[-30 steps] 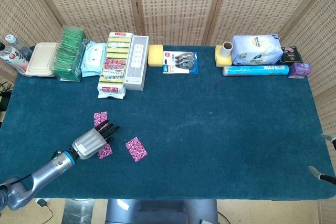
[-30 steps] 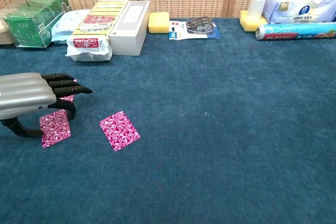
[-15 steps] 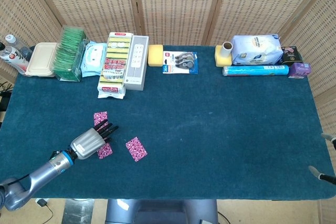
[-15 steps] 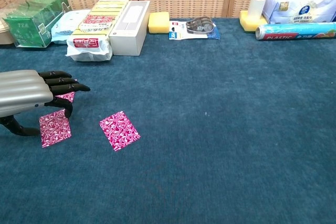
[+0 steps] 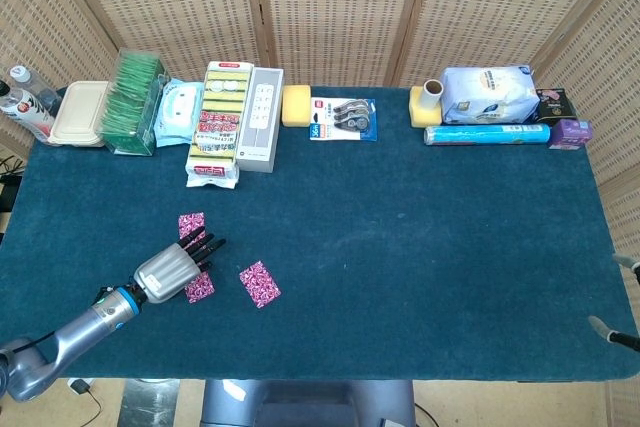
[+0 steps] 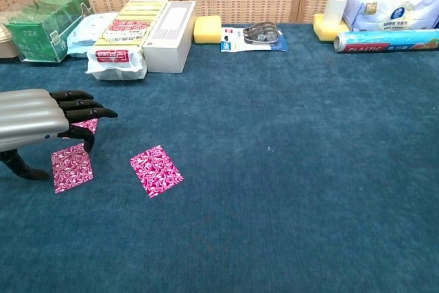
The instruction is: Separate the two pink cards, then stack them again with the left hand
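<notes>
From the head view, the left hand (image 5: 172, 269) hovers low over the near-left part of the dark teal felt table (image 5: 420, 237), its dark fingers (image 5: 203, 246) stretched forward and apart, grasping nothing as far as this angle shows. Three pink patterned cards lie around it: one far card (image 5: 191, 225) partly under the fingers, one card under the hand (image 5: 200, 288) partly hidden by the palm, and one loose card (image 5: 259, 283) lying apart to the right. Only a sliver of the right hand (image 5: 620, 329) shows at the table's right edge, and whether it is released or clenched cannot be told. From the chest view, the left hand (image 6: 41, 125) shows extended fingers (image 6: 86, 109) above the far card (image 6: 87, 125), with the thumb curled down beside the near card (image 6: 71, 167); whether it touches is unclear. The loose card (image 6: 156, 170) lies flat, well clear. These cards look thin, light and fairly stiff, lying flush on the felt, so lifting straight up seems hard; sliding one by pressing on its face, or pinching a raised edge or corner, appears the likelier hold.
</notes>
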